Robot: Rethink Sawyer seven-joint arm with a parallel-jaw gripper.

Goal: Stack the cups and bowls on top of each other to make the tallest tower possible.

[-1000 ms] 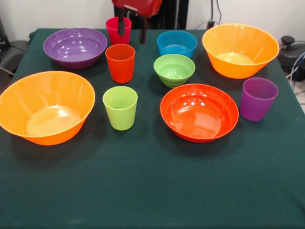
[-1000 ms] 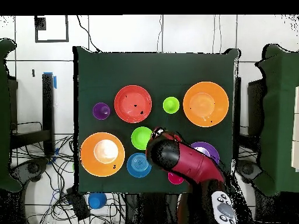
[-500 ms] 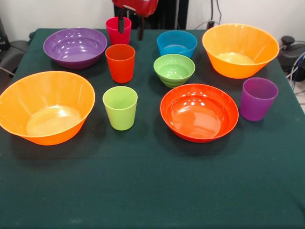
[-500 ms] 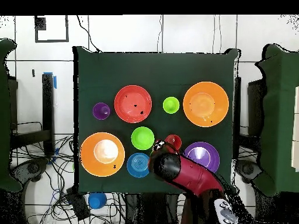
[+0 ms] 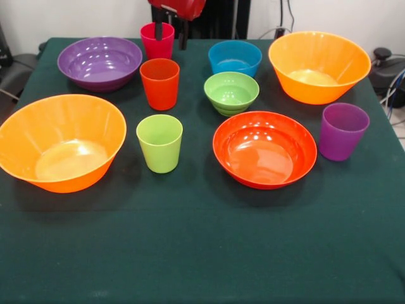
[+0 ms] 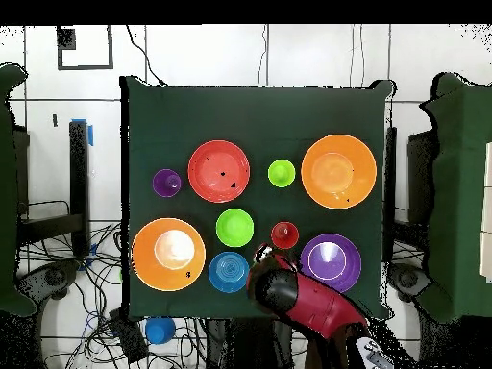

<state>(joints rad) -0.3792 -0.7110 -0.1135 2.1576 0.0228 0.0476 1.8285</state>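
Crimson cup sits behind lowered jaws.

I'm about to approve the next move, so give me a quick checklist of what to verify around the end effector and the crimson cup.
1. End effector open: ok, fingers apart.
2. Crimson cup upright: ok.
3. One finger inside the cup's rim: no.
4. Orange-red cup apart from the crimson cup: ok.
5. Any stacking done: not ok, every piece stands alone.
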